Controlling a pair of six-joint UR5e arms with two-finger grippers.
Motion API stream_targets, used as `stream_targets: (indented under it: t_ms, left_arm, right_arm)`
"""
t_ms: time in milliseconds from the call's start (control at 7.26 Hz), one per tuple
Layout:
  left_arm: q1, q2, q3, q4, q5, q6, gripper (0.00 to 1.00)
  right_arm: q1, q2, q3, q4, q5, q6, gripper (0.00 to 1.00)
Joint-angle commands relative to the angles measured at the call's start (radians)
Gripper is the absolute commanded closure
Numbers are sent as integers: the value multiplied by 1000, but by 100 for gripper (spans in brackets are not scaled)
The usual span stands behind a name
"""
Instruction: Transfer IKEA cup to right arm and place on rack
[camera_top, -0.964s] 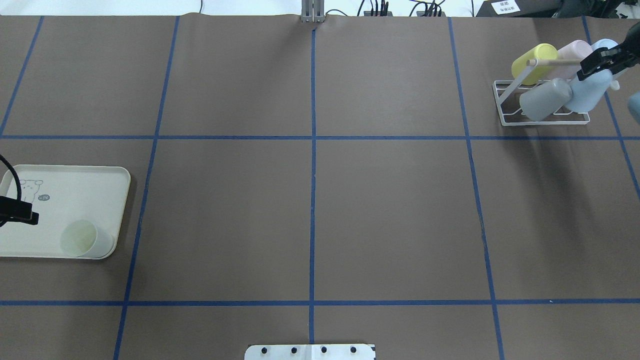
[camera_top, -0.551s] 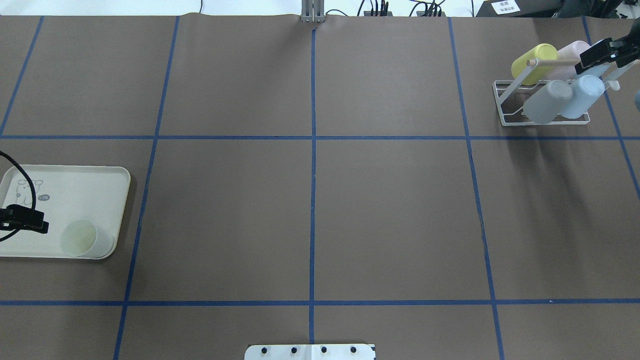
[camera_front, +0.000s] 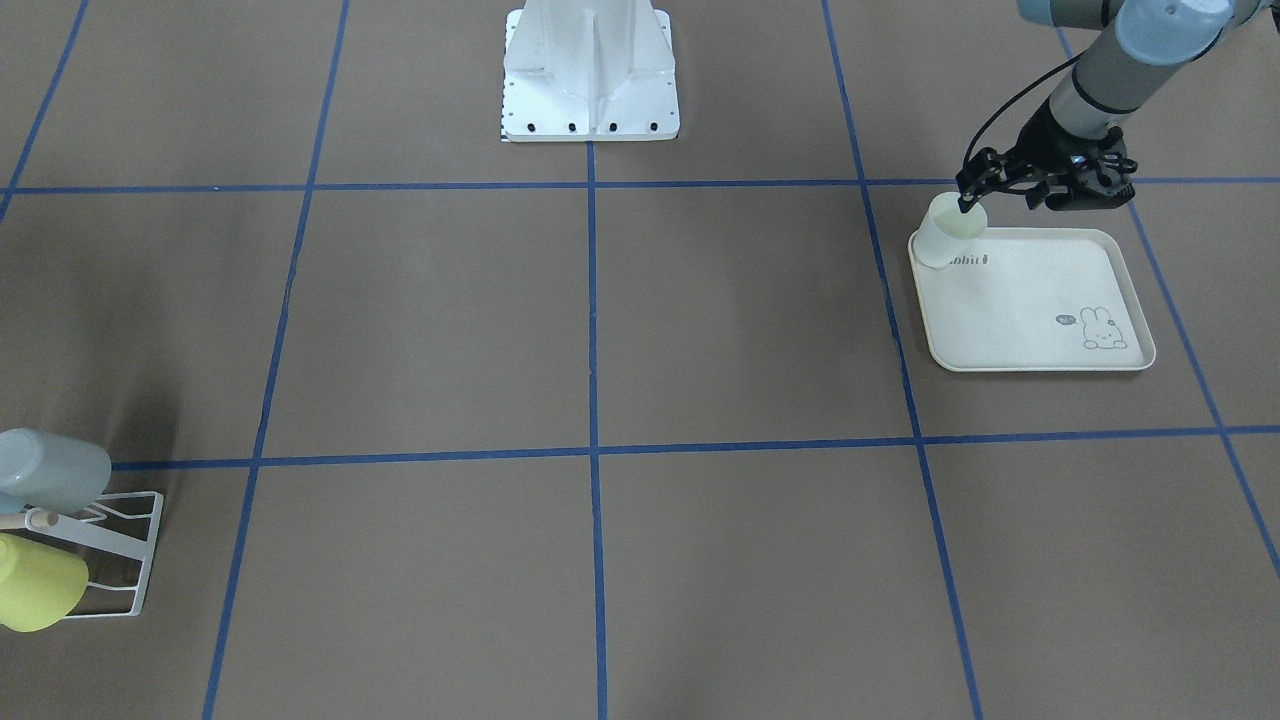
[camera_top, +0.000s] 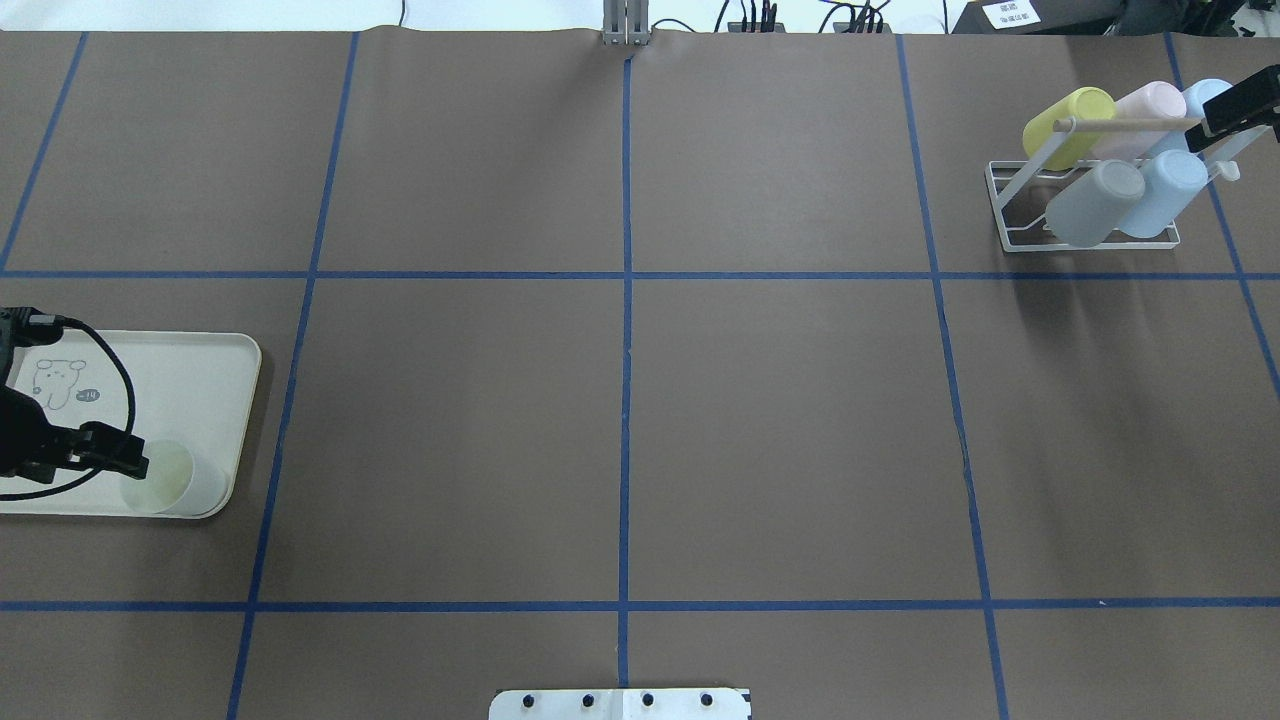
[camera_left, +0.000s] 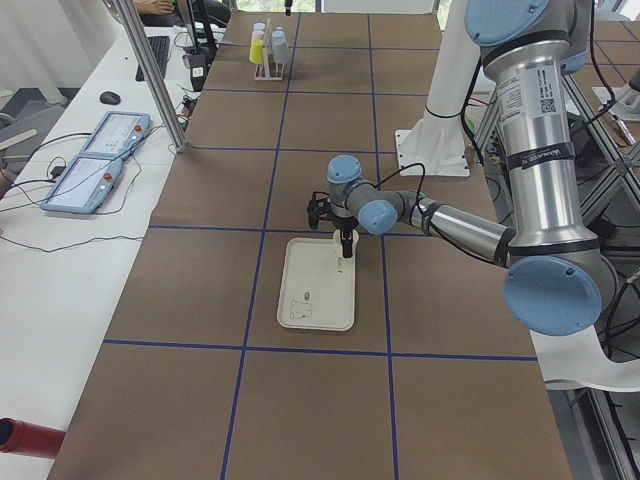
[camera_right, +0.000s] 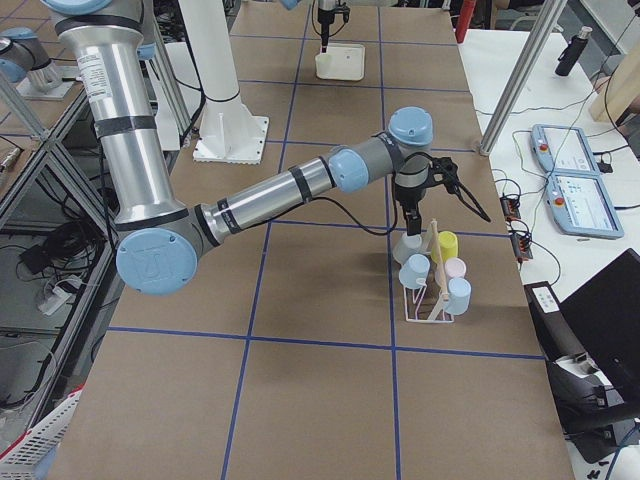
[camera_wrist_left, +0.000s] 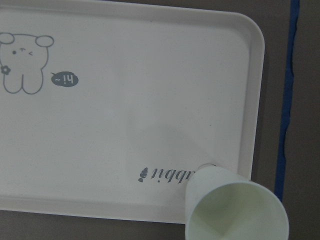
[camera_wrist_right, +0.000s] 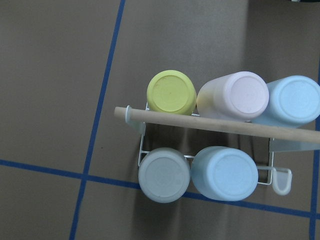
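Note:
A pale translucent IKEA cup (camera_top: 172, 478) stands mouth-up in a corner of the cream rabbit-print tray (camera_top: 150, 380). In the left wrist view the cup (camera_wrist_left: 235, 212) sits at the lower right, with no fingers showing. My left gripper (camera_front: 1040, 195) hangs open just above the tray (camera_front: 1030, 310), one fingertip (camera_front: 965, 205) at the rim of the cup (camera_front: 942, 235). The white wire rack (camera_top: 1110, 125) stands at the far right with several cups on it. My right gripper (camera_top: 1240, 100) hovers open and holding nothing beside its wooden rod (camera_wrist_right: 215, 124).
Yellow (camera_wrist_right: 171, 92), pink (camera_wrist_right: 235, 95), grey (camera_wrist_right: 164, 174) and two light blue cups fill the rack. The robot's white base plate (camera_front: 590, 70) sits mid-table at my edge. Blue tape lines grid the brown table. Teach pendants (camera_left: 95, 170) lie on a side bench.
My right gripper let go of a light blue cup onto the rack and drew back. My left gripper moved across the tray up to the pale cup.

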Motion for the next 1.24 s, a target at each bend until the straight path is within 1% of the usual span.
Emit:
stream_targets:
  t_ms: [0, 138, 275, 413, 551, 689, 826, 964, 1102]
  left_arm:
    - [54, -20, 47, -4, 7, 0, 0]
    - [57, -22, 52, -4, 7, 0, 12]
    - [57, -22, 52, -4, 0, 0, 87]
    - [57, -31, 52, 2, -4, 1, 100]
    - [57, -35, 47, 5, -11, 1, 100]
    - [52, -34, 47, 5, -93, 1, 100]
    - [-24, -32, 34, 5, -124, 4, 100]
    - [-129, -28, 15, 7, -193, 6, 100]
    - [-218, -38, 15, 27, -288, -2, 100]
  right_arm:
    - [-1, -15, 42, -33, 67, 2, 1]
    - [-4, -15, 44, -33, 79, 3, 1]
    - [-18, -13, 44, -30, 87, 27, 1]
    - [-45, -13, 47, -23, 84, 78, 1]
    - [-53, -12, 47, -20, 84, 84, 1]
    - [-65, -12, 45, -18, 79, 86, 1]
    - [-70, -12, 47, -18, 78, 86, 1]
    - [-73, -12, 47, -18, 76, 86, 1]
    - [-90, -6, 47, -18, 76, 103, 2]
